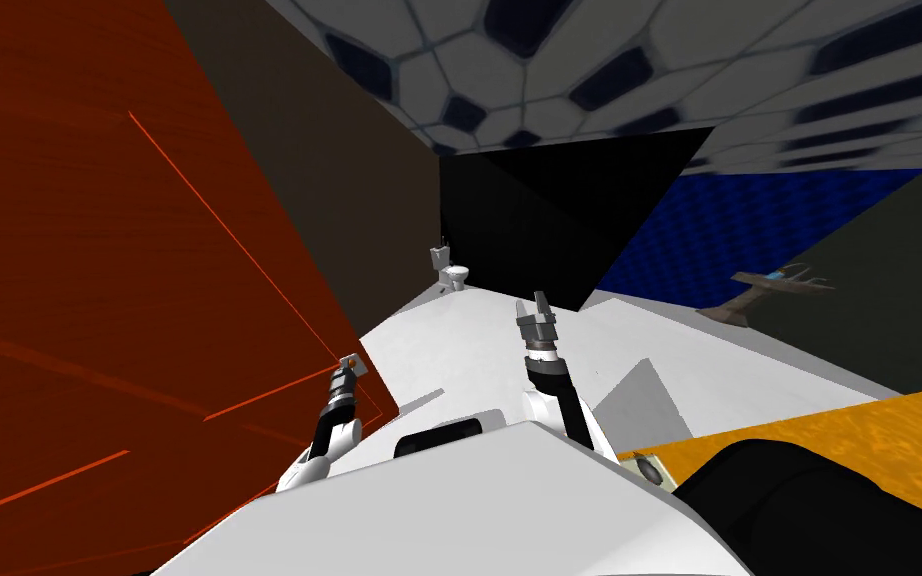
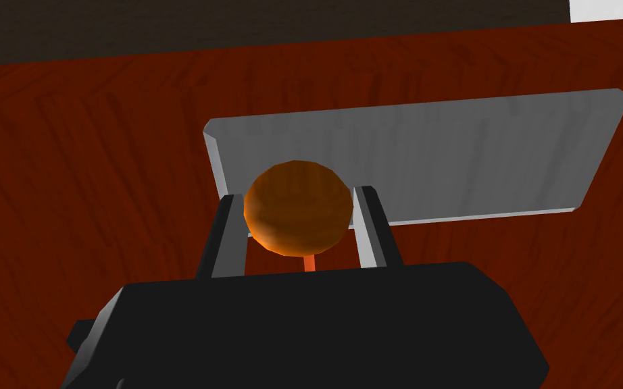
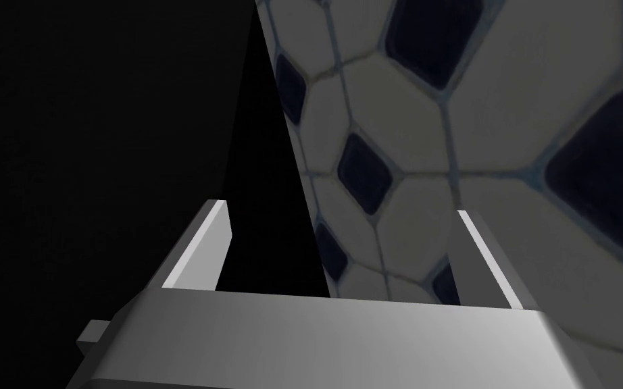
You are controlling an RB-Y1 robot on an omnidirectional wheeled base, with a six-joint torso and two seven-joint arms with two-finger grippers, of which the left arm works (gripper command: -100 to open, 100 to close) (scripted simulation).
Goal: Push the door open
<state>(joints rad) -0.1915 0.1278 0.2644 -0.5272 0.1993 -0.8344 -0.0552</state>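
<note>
Where the red-brown door [image 1: 99,250] fills the left side of the head view, its grain running slantwise, the left gripper [image 1: 345,377] sits right at the door's near edge, up against a small grey plate [image 1: 353,359] fixed to the panel. In the left wrist view the same door [image 2: 101,169] lies flat behind the left gripper [image 2: 298,194], and the grey plate [image 2: 472,155] is mounted on it. A round orange knob [image 2: 296,209] on a thin orange stem stands out from the plate. The two fingers [image 2: 230,233] are clamped on the knob, one pressed to each side of the ball, which sits between their tips.

The right gripper [image 1: 532,308] is held up in front of the chest, well apart from the door, over the white floor [image 1: 469,340]. In the right wrist view the right gripper [image 3: 340,209] has its jaws wide apart with nothing between them.

Farther off in the head view a small white toilet [image 1: 449,270] stands at the foot of a dark wall, beside a black area. A sink [image 1: 774,283] juts from the wall on the right, next to a blue tiled stretch
</note>
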